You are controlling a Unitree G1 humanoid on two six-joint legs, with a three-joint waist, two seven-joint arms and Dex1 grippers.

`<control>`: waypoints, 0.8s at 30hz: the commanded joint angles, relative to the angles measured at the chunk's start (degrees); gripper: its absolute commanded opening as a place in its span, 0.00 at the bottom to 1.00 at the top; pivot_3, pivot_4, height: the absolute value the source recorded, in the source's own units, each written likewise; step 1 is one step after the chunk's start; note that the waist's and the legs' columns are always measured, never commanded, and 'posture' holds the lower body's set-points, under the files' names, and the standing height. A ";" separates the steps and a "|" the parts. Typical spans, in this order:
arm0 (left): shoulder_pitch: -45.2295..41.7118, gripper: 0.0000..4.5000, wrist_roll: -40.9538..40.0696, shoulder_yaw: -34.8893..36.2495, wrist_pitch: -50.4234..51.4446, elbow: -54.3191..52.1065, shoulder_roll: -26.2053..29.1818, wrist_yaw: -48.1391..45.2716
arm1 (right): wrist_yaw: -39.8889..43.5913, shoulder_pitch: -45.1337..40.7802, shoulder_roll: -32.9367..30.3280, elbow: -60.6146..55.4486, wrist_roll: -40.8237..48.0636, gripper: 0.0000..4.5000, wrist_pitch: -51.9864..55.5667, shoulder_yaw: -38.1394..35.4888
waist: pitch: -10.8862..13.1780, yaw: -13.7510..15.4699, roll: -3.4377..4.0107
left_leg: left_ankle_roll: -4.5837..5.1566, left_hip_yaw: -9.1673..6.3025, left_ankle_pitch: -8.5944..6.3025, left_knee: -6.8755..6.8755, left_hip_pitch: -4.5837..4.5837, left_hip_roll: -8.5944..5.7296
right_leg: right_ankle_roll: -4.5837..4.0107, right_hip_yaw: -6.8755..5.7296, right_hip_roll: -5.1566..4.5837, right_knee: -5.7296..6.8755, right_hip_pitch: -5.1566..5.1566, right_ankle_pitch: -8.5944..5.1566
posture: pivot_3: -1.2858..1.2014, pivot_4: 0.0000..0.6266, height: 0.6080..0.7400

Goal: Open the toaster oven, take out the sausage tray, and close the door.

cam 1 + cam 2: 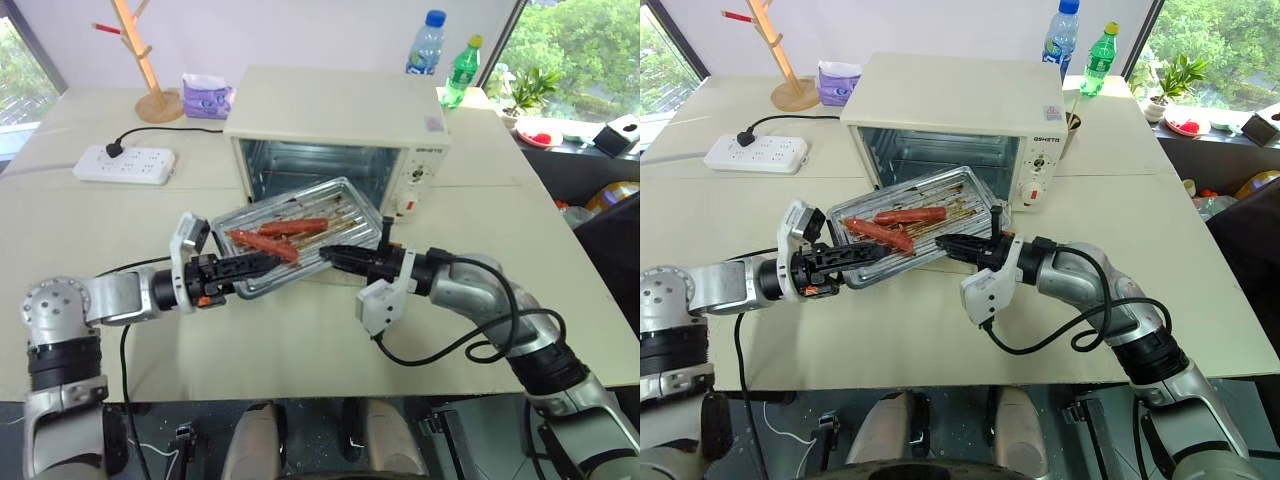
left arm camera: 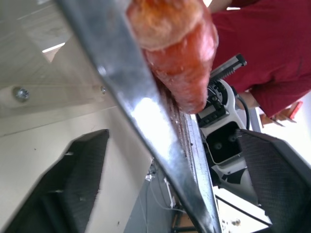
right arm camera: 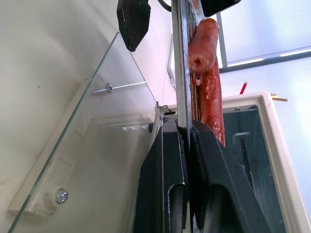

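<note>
Right gripper [image 1: 945,243] pinches the sausage tray [image 1: 915,232] before the toaster oven [image 1: 950,115]; left gripper [image 1: 872,251] spread astride its rim.

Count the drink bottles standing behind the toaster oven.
2: a clear blue-capped bottle and a green yellow-capped bottle just right of it, both behind the toaster oven's right rear corner.

Your head stereo pair looks forward-down over table [image 1: 300,350], mid-range, both sharing toaster oven [image 1: 340,120] and sausage tray [image 1: 300,232]. Your wrist cams sit very close, sighting along tray rim from opposite ends.
</note>
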 commanded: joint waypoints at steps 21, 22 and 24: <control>8.59 0.00 -16.42 -7.76 -13.40 -4.70 7.22 6.05 | 3.59 2.88 -4.65 -4.89 5.00 0.55 1.10 -2.40 | 0.00 0.07 0.02 | 0.10 0.01 -0.06 -0.05 0.00 -0.01 | -0.02 -0.01 0.01 -0.07 0.01 -0.01 | 0.52 0.24 0.87; 9.03 0.00 -16.42 -7.71 -13.71 -4.89 7.19 6.04 | 3.78 3.34 -5.28 -5.09 5.22 0.66 0.66 -2.51 | 0.00 0.11 0.02 | 0.28 0.00 -0.16 -0.04 0.00 -0.01 | -0.02 -0.02 0.01 -0.07 0.01 -0.01 | 0.52 0.24 0.87; 9.89 0.00 -16.42 -7.54 -14.08 -5.34 7.34 5.78 | 4.24 4.01 -6.24 -5.49 5.97 0.66 0.31 -2.74 | 0.00 0.10 0.02 | 0.29 0.01 -0.17 -0.04 0.00 -0.02 | -0.03 -0.01 0.00 -0.09 0.02 -0.01 | 0.52 0.24 0.87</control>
